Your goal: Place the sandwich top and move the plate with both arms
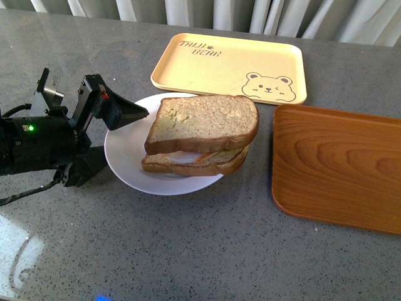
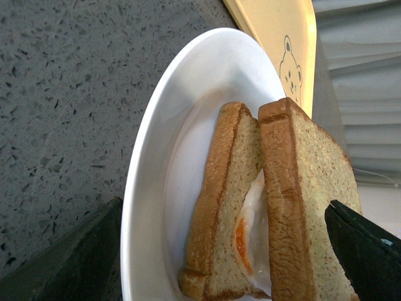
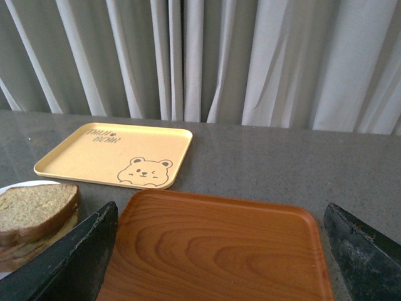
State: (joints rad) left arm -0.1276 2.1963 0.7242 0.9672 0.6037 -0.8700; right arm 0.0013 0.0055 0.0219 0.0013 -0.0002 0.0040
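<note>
Left gripper [image 1: 123,137] stands at the left rim of the plate [image 1: 156,182] with its jaws apart, clamping nothing. One finger sits above the rim; the other is low beside it, near the table [image 1: 188,251]. The sandwich top [image 1: 203,122] already lies on the egg-bearing slice [image 1: 194,164], toward the plate's right part, with its long axis running left to right. From the left gripper, the plate lies directly ahead, toward the robot's right. The right gripper [image 3: 219,251], jaws also wide apart, faces the wooden tray [image 1: 338,166], well apart from the plate. Judgement: the left arm is nearer, and the right arm must reach the opposite rim before a two-arm move.
</note>
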